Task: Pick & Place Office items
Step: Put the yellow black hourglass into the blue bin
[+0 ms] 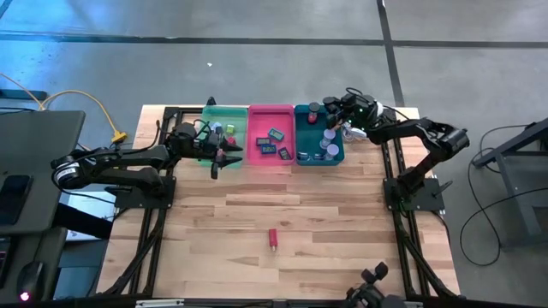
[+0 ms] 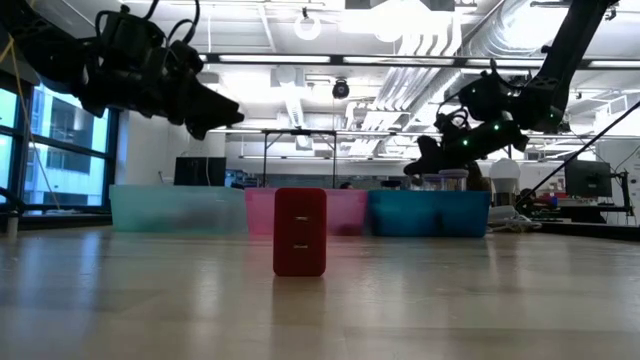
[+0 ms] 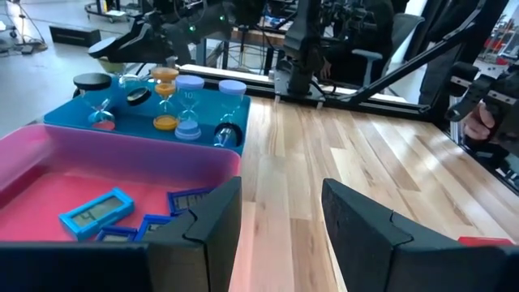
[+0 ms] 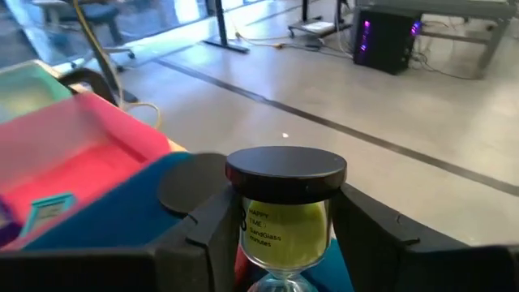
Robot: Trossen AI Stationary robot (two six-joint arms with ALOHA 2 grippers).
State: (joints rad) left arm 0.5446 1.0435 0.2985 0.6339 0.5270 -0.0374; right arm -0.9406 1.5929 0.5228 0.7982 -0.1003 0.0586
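Hourglass (image 4: pixel 284 219), black-capped with yellow-green sand: sits upright between the right jaws, gripped on both sides of its glass. Hangs over the teal tray (image 4: pixel 122 219), directly beneath those jaws. Shows the pink tray (image 4: pixel 97 138) just beyond, touching the teal one.

Holds the left jaws part-way apart, with nothing between them and only bare bench (image 3: pixel 324 162) in the gap. Hovers there at the pink tray's near corner, with blue timers (image 3: pixel 96 212) lying flat inside it, just beside one finger. Farther ahead of the left jaws, in the teal tray: orange hourglass (image 3: pixel 165 97) and lavender hourglass (image 3: pixel 189 105), both upright and close together. Well apart from both pairs of jaws, alone on open bench: red block (image 1: pixel 272 238), standing on end.
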